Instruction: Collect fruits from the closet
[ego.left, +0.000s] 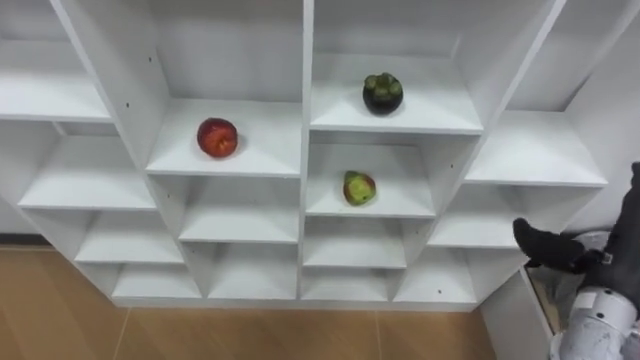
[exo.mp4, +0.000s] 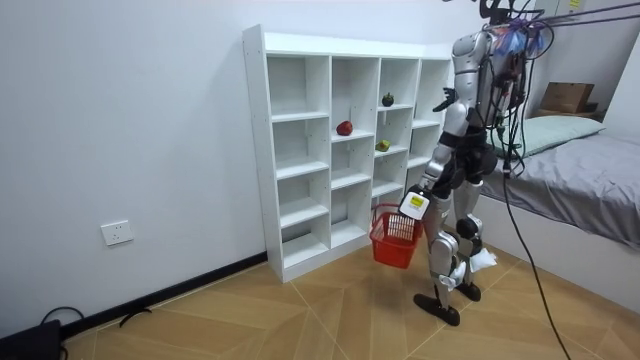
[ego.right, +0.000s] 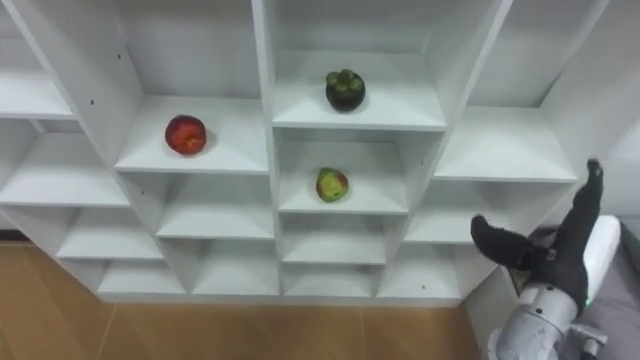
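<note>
**Presently: fruit on the shelves, basket in hand**

Your robot stands facing the white shelf unit (ego.left: 240, 225). Its left hand (exo.mp4: 413, 205) grips the handle of a red basket (exo.mp4: 395, 238) that hangs low. Its right hand (ego.right: 558, 255) is raised, fingers straight, holding nothing. A red apple (ego.left: 217, 137), a dark fruit (ego.left: 382, 93) and a green-red fruit (ego.left: 359, 187) each sit in a separate compartment.

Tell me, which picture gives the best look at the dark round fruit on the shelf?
The left eye view: the dark fruit sits close and unblocked, its green cap plain. The right eye view shows it much the same. In the room view it is a small dark speck in the white closet.
</note>
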